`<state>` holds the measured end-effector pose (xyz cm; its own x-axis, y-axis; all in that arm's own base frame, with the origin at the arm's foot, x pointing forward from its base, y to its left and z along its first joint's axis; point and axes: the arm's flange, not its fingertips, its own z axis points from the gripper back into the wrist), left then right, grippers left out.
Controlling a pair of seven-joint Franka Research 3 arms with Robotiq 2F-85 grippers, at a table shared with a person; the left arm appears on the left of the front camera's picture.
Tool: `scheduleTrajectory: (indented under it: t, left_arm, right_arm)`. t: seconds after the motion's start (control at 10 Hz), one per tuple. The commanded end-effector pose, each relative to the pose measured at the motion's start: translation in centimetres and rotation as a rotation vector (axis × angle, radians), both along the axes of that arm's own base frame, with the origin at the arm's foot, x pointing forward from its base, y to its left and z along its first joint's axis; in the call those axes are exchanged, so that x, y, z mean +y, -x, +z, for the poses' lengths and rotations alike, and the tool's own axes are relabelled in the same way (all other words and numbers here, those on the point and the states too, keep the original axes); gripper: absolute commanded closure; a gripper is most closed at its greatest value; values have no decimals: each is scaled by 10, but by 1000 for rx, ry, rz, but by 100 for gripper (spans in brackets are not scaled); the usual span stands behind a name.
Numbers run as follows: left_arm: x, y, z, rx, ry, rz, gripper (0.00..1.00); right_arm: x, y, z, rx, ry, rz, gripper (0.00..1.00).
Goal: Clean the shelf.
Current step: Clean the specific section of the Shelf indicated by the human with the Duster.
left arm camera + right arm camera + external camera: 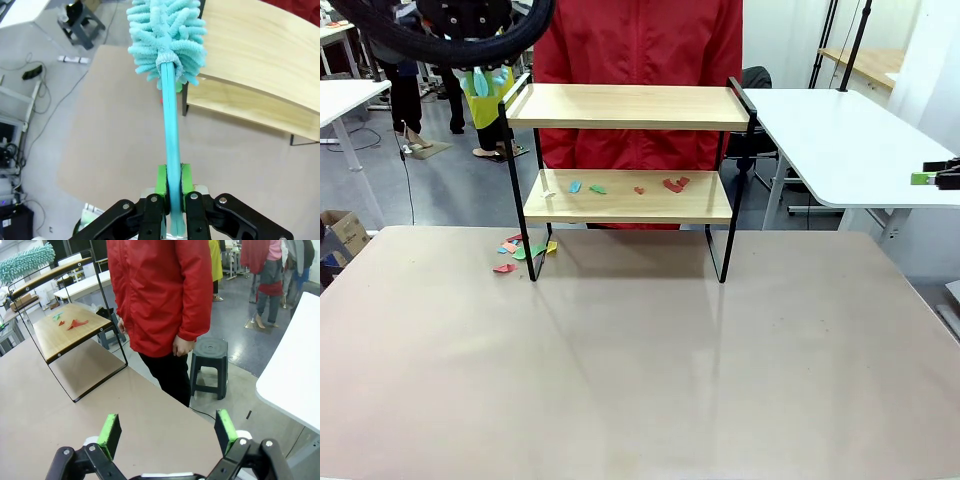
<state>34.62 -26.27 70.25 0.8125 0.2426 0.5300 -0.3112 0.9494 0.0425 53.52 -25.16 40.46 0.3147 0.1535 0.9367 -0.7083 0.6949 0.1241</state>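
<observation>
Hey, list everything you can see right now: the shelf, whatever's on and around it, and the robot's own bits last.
shelf: one, light wood boards on a black frame, far middle of the beige table
scraps on the lower board: several, red, green and teal
scraps on the table: small heap, mixed colours, by the shelf's left front leg
duster: one, teal, fluffy head beside the shelf's top board
beige table: one, under the shelf
white table: one, far right
stool: one, dark grey, on the floor beside the person
cardboard box: one, brown, floor at far left
person: one, red jacket, behind the shelf
left gripper: shut on the duster's handle
right gripper: open, holding nothing
</observation>
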Motion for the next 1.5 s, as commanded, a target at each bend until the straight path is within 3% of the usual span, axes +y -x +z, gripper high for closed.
scheduleTrajectory:
  t: [0.0, 0.1, 0.2, 0.6, 1.1, 1.2, 1.4]
  left_arm:
    - [1, 0, 2, 4, -33, 26, 87]
    - [0, 0, 0, 0, 0, 0, 87]
    - [-2, 1, 9, -33, 1, -106, 87]
    - [62, 9, 18, -64, 47, -411, 87]
    - [118, 26, 38, 1, 42, -926, 87]
    - [124, 22, 43, 13, 44, -978, 87]
    - [130, 19, 41, -17, -7, -1243, 87]
  right_arm:
    - [2, 1, 2, -1, 3, 2, 0]
    - [2, 1, 2, -1, 3, 2, 0]
    - [2, 1, 2, -1, 3, 2, 0]
    - [2, 1, 2, -1, 3, 2, 0]
    - [2, 1, 2, -1, 3, 2, 0]
    - [2, 1, 2, -1, 3, 2, 0]
    - [2, 1, 2, -1, 3, 2, 0]
